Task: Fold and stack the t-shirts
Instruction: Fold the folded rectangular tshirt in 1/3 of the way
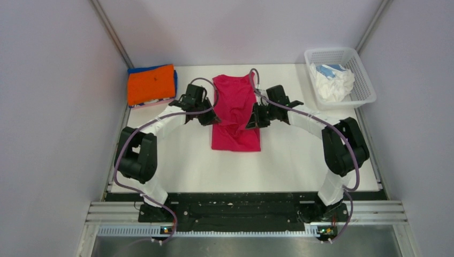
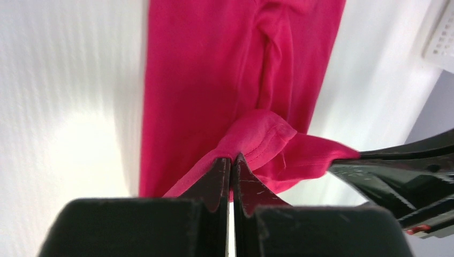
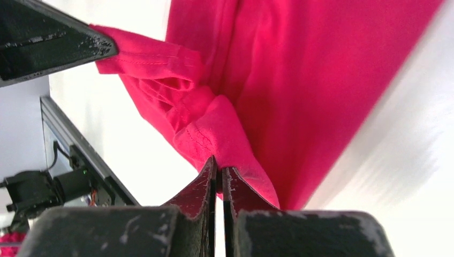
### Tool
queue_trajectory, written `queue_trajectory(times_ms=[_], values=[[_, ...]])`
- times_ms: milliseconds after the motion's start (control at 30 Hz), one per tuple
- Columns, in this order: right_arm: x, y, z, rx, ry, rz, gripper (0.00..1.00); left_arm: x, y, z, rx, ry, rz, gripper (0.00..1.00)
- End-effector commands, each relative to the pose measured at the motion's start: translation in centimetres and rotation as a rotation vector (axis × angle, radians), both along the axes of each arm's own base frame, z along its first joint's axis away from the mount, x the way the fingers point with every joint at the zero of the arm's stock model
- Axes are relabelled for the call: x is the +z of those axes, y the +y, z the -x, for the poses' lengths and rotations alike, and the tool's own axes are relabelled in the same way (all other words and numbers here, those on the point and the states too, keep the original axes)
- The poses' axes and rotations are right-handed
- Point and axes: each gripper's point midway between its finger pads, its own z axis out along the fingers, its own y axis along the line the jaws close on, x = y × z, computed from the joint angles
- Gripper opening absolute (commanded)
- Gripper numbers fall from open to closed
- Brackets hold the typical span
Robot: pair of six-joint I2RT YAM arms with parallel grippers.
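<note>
A crimson-pink t-shirt (image 1: 234,110) lies as a long strip in the middle of the white table. My left gripper (image 1: 210,119) is shut on its left edge, seen pinched in the left wrist view (image 2: 231,159). My right gripper (image 1: 251,122) is shut on its right edge, seen in the right wrist view (image 3: 219,167). Both hold cloth (image 2: 257,134) lifted and bunched over the strip's near half. A folded orange t-shirt (image 1: 151,84) lies on a folded blue one (image 1: 174,76) at the back left. White and pale blue shirts (image 1: 333,80) lie crumpled in the basket.
A white mesh basket (image 1: 362,72) stands at the back right corner. Grey walls close in both sides and the back. The arms' rail runs along the near table edge (image 1: 246,199).
</note>
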Motion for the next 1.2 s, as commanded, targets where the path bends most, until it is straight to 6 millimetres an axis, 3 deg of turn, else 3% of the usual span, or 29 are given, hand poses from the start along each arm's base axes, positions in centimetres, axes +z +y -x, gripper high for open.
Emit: queue_trajectory(times_ms=[0,267,500,700,767,833,933,1000,1067,1167], values=[[2.1,-0.6,-3.8,-0.037,-0.077,-0.033,0.0,0.5,0.8,-2.1,-0.022,-0.027,-0.049,0.0],[0.3,-2.9,-6.1,-0.153,-0.054,-0.006,0.0,-0.8,1.5,-5.1,-0.012,-0.029,-0.063,0.0],[-1.5,-3.6,-8.0,-0.183,-0.039,-0.005,0.0,-2.0,2.2,-6.9,0.004,-0.013,-0.041,0.0],[-2.5,-3.4,-9.6,-0.192,-0.039,0.0,0.0,-2.5,1.2,-8.5,-0.023,-0.016,0.018,0.01],[-2.5,-3.4,-10.1,-0.2,-0.048,0.001,0.0,-2.6,1.1,-8.9,-0.025,-0.008,0.022,0.1],[-2.3,-3.6,-10.8,-0.217,-0.062,0.011,0.0,-2.4,1.1,-9.2,-0.026,-0.009,0.03,0.26],[-1.1,-3.6,-12.0,-0.224,-0.097,0.006,0.1,-1.2,1.4,-10.0,-0.014,-0.041,0.041,0.49],[-0.1,-3.6,-12.8,-0.221,-0.127,0.009,0.3,0.2,2.0,-10.7,0.008,-0.074,0.042,0.68],[0.9,-3.7,-13.0,-0.215,-0.141,0.021,0.5,1.5,2.8,-11.1,0.034,-0.101,0.037,0.97],[2.1,-4.2,-12.1,-0.205,-0.159,0.041,0.74,3.4,3.8,-10.5,0.061,-0.122,0.039,0.99]])
